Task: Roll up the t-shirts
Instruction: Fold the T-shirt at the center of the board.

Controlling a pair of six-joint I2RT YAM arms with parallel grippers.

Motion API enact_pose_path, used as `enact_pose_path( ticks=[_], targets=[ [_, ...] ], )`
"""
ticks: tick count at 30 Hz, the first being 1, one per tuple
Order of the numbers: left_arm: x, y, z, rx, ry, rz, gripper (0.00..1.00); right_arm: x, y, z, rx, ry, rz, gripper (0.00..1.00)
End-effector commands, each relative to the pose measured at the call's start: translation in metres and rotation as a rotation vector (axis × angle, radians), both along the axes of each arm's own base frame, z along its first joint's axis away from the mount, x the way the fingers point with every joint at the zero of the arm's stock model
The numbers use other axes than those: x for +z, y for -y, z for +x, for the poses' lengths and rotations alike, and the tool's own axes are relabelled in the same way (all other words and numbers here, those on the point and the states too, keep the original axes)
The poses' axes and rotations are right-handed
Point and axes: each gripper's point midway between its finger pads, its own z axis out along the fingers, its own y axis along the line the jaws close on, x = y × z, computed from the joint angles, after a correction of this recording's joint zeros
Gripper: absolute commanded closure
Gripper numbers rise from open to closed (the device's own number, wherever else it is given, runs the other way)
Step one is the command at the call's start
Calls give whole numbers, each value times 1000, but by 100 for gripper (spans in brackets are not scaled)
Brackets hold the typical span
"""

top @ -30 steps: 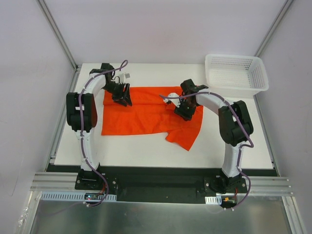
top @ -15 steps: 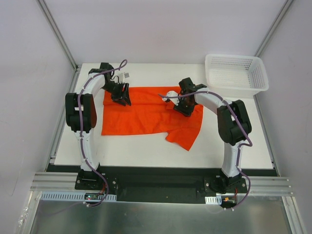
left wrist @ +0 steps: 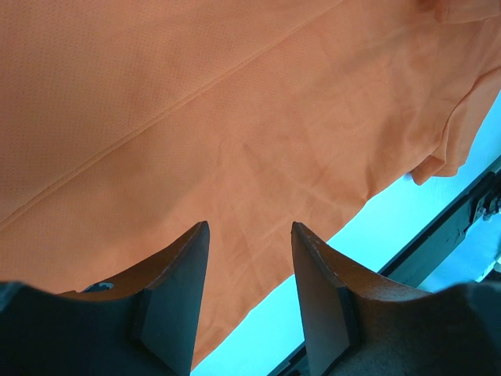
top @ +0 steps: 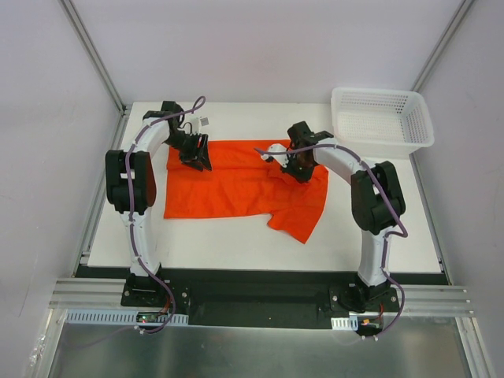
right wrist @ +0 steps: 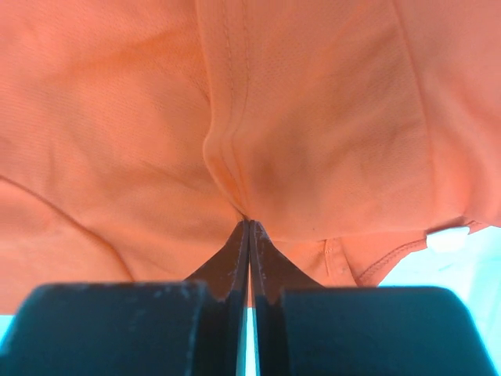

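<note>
Right now your t-shirt (top: 236, 185) lies spread on the white table (top: 236, 248), approx. mid-table betw. the two arms. It's mostly flat, and one loose part sticks out at the shirt's 5 o'clock.

L side: your left gripper (top: 198, 160) sits over the shirt's 10 o'clock corner. In the left wrist view (left wrist: 249, 235) the jaws stand clearly apart, about mid-width, w/ nothing clamped betw. them. Orange cloth fills the view beyond the fingers (left wrist: 176, 282). The tips hover above the fabric.

R side: your right gripper (top: 293, 167) is down on the shirt toward its right end, at approx. 3 o'clock of the cloth. In the right wrist view (right wrist: 248, 227) the jaws are fully closed, tips pressed together, and a stitched seam of the cloth puckers right into them. So it has hold of a pinch of the t-shirt. In the overhead view the cloth wrinkles around that spot.

A white mesh basket (top: 382, 118) sits at the table's 1–2 o'clock corner, close to the shirt's far right corner.
</note>
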Motion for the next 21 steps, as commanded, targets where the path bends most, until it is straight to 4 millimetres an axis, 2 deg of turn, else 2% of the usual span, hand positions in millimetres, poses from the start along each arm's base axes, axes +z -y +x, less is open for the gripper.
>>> enact_pose_path(
  ticks=[1, 9, 13, 21],
  targets=[
    [29, -3, 4, -2, 75, -3, 54, 36, -17, -10, -9, -14, 57, 99],
    [31, -3, 5, -4, 84, -3, 54, 46, -25, -20, -47, -57, 76, 99],
    [31, -3, 6, -2, 83, -2, 54, 61, -31, -22, -81, -69, 112, 99],
    [30, -3, 7, -3, 84, 0, 54, 80, -44, -24, -106, -85, 169, 99]
  ],
)
